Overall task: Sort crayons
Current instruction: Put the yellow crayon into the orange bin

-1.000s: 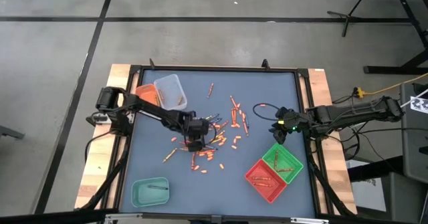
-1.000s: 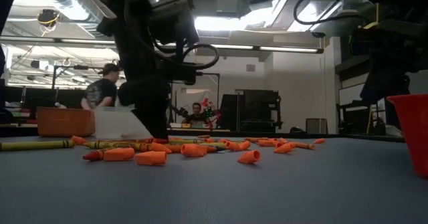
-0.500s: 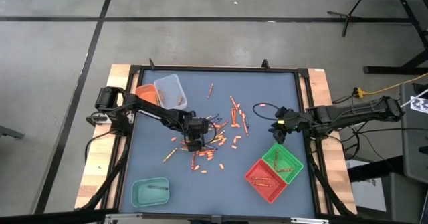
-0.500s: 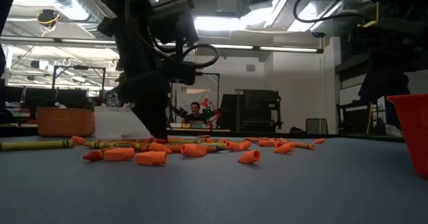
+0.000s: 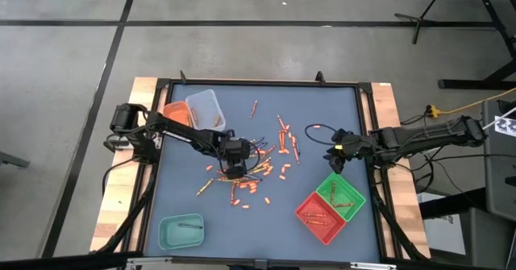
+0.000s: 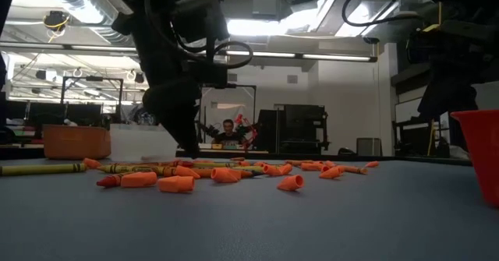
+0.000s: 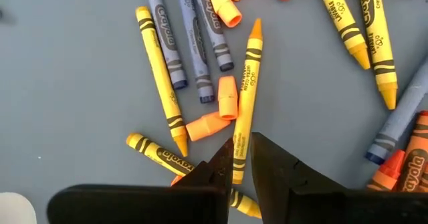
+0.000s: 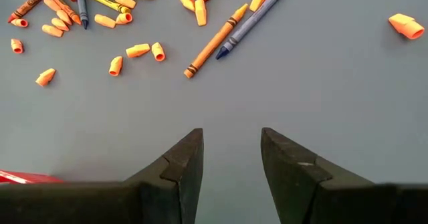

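Observation:
Many crayons [image 5: 258,169], mostly orange with some yellow and blue, lie scattered on the grey table's middle, among short orange pieces [image 6: 175,184]. My left gripper [image 5: 231,168] is down in the left part of this pile, nearly shut above a golden-orange crayon [image 7: 246,97]. My right gripper [image 5: 334,159] hovers open and empty near the table's right side, just beyond the green tray; its fingers frame bare table in the right wrist view [image 8: 231,150]. My left gripper is empty, with the golden-orange crayon below its two fingers [image 7: 221,167] at its blunt end [image 7: 239,158]. The fingers come from above, and the crayon runs straight out from under them, its pointed tip [image 7: 256,27] away.
A clear tray [image 5: 205,109] and an orange tray [image 5: 173,113] stand at the far left. A teal tray [image 5: 181,231] is at the near left; a green tray [image 5: 343,193] and a red tray [image 5: 318,215], each with crayons, are at the near right. People show behind the table [image 6: 228,132].
My left gripper has risen a little and drawn slightly toward the table's far edge, leaning over as it went. A person standing behind the table at the left has gone from view.

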`<state>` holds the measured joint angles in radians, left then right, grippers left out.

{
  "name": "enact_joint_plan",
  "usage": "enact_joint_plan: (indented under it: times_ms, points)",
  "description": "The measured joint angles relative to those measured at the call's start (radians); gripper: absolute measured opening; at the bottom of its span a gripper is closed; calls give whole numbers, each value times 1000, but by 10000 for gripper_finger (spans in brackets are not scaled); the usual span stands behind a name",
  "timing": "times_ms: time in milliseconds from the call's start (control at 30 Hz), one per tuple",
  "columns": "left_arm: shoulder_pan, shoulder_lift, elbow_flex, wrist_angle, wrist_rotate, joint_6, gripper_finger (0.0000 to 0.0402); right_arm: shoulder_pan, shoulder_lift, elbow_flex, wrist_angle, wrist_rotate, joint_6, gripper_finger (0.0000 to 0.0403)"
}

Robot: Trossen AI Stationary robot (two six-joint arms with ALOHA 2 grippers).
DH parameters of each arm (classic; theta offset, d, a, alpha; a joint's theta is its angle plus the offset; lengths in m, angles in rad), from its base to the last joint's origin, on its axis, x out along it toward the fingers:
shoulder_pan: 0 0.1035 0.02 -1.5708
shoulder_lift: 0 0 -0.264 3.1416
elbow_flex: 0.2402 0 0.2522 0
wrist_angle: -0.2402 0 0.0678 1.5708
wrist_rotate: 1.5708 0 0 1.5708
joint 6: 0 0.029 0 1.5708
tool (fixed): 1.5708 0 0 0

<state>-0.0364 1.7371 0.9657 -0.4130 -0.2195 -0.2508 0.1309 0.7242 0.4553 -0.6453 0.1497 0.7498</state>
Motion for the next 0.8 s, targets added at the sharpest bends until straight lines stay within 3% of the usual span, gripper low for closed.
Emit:
enact_joint_plan:
  times_ms: [633,800]
  points:
    - [9,76,6,9,47,0,37,0,0,0,0,0,0,147]
    - [15,77,6,8,47,0,19,0,0,0,0,0,0,147]
